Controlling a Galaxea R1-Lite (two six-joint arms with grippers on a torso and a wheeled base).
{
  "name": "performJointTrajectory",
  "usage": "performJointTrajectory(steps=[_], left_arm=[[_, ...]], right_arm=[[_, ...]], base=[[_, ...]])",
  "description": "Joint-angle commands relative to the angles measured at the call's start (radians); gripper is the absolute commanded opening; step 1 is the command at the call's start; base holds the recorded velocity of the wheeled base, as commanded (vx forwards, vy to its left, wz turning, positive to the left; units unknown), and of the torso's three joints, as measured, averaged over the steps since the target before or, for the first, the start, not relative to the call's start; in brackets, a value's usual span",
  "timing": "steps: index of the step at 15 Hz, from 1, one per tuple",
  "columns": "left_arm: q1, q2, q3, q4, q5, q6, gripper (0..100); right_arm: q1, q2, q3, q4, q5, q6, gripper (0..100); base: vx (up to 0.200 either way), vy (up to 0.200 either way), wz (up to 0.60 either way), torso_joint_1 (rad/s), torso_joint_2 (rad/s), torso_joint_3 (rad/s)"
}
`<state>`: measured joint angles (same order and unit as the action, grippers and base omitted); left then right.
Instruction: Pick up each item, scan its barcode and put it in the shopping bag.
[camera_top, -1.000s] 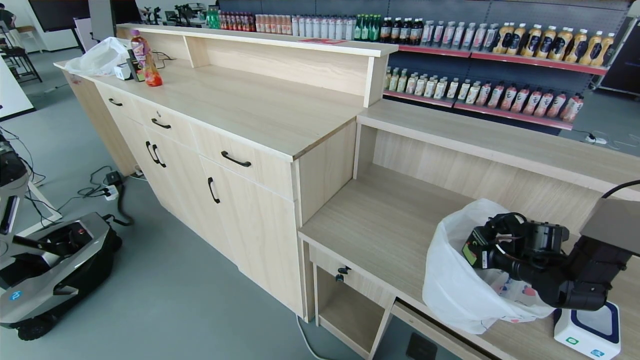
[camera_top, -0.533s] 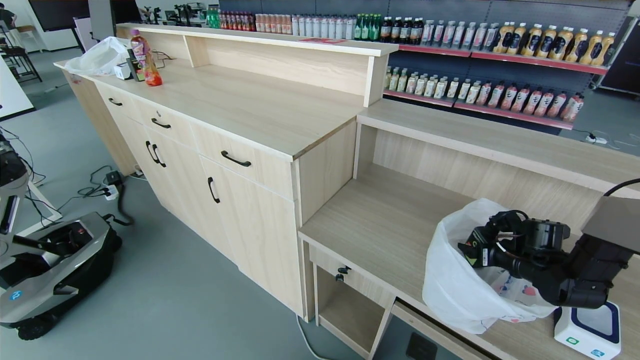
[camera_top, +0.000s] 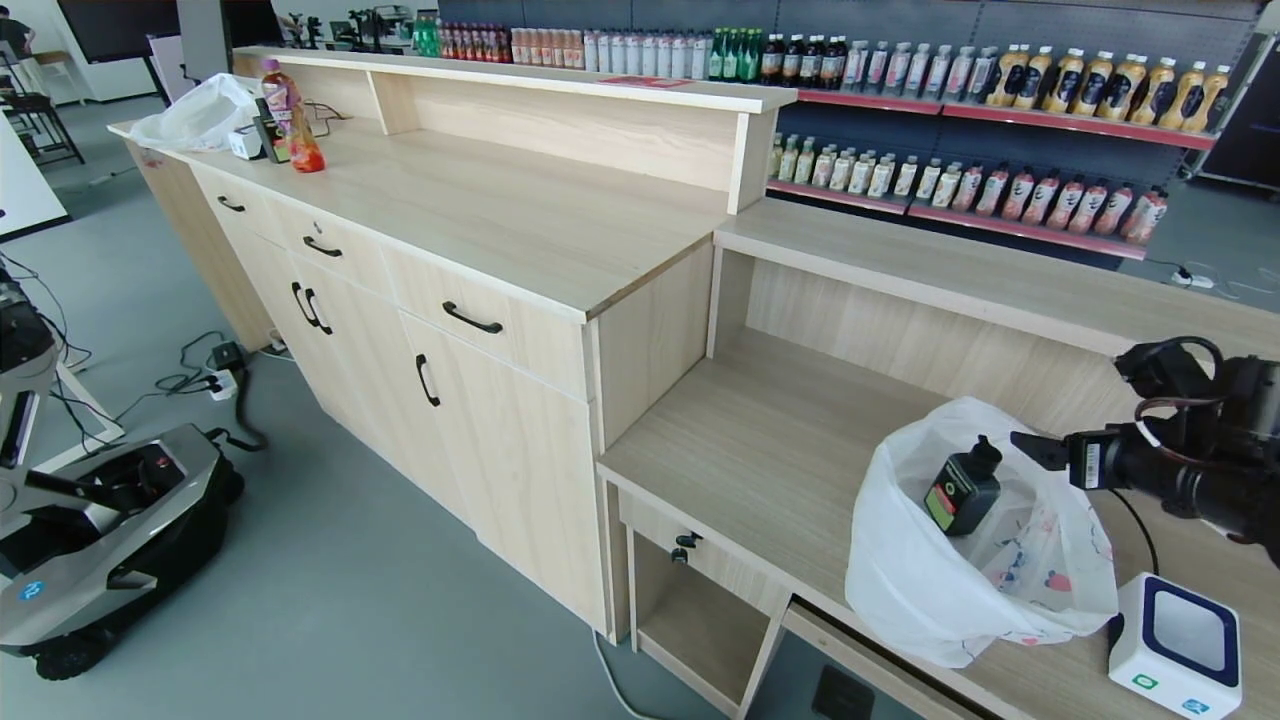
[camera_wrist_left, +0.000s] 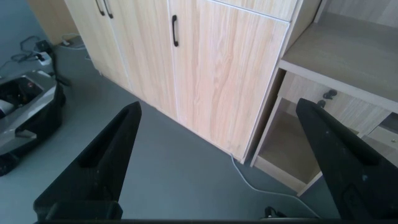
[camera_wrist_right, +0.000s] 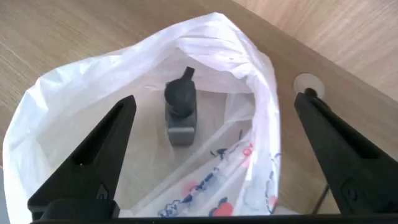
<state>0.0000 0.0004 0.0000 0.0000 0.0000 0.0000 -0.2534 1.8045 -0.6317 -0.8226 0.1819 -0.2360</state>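
Just above the shopping bag (camera_top: 900, 560), I see my right gripper (camera_top: 1040, 448) wide open and empty, with the dark bottle (camera_top: 962, 492) roughly upright inside, below it.

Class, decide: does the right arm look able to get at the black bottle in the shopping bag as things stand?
Probably yes: the right gripper hangs open by the bag, whose mouth gapes wide, and the black bottle stands upright inside with nothing covering it.
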Motion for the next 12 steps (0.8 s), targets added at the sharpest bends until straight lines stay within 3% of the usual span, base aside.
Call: performJointTrajectory(steps=[1,2,5,7,9,12], left_arm=[[0.000,0.000,0.000,0.000,0.000,0.000,100],[0.000,0.000,0.000,0.000,0.000,0.000,100],[0.000,0.000,0.000,0.000,0.000,0.000,100],[0.000,0.000,0.000,0.000,0.000,0.000,100],[0.000,0.000,0.000,0.000,0.000,0.000,100],[0.000,0.000,0.000,0.000,0.000,0.000,100]], right_arm=[[-0.202,-0.410,0.129,0.226,-0.024,-0.197,100],[-0.277,-0.479,0.129,0.289,-0.081,-0.241,100],[-0.526,-0.679,0.113,0.415,-0.153,-0.247,100],[-0.642,-0.737,0.101,0.490,-0.208,-0.238,100],[-0.704,-0.760,0.115,0.533,-0.298,-0.200,100],[-0.688,-0.648,0.136,0.534,-0.337,-0.109,100]], base=[[0.000,0.000,0.00,0.000,0.00,0.000],[0.000,0.000,0.00,0.000,0.00,0.000],[0.000,0.000,-0.60,-0.001,0.00,0.002],[0.000,0.000,-0.60,0.005,0.00,0.002],[0.000,0.000,-0.60,0.005,0.00,0.002],[0.000,0.000,-0.60,-0.002,0.00,0.007]])
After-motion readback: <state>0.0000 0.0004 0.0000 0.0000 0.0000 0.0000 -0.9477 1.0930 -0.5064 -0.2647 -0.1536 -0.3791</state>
